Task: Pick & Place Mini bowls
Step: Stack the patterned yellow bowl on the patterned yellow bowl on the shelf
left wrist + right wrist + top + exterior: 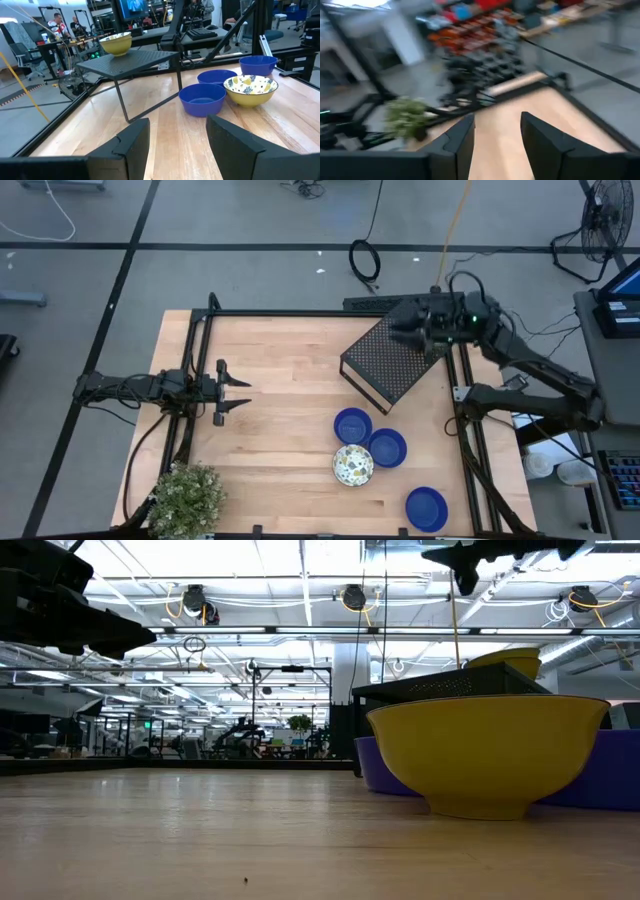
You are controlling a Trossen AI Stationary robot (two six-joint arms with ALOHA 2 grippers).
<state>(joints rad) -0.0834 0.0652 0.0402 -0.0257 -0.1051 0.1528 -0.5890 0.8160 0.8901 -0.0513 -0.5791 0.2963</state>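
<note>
Three cobalt blue mini bowls (352, 425), (387, 447), (426, 508) and one speckled bowl (353, 466), cream inside and yellow outside, stand on their bases on the table's near right part. A second speckled bowl (116, 42) sits on top of the black perforated box (385, 360); in the high view the right arm hides it. My right gripper (400, 330) hovers open over the box's far side, with nothing between its fingers (497, 120). My left gripper (240, 393) waits open at the table's left, above the wood (177, 125).
A potted plant (185, 495) stands at the near left corner. The black frame rails (300, 313) run along the table's far, left and right edges. Bare wood lies between the left gripper and the bowls. People and desks show in the room beyond the table.
</note>
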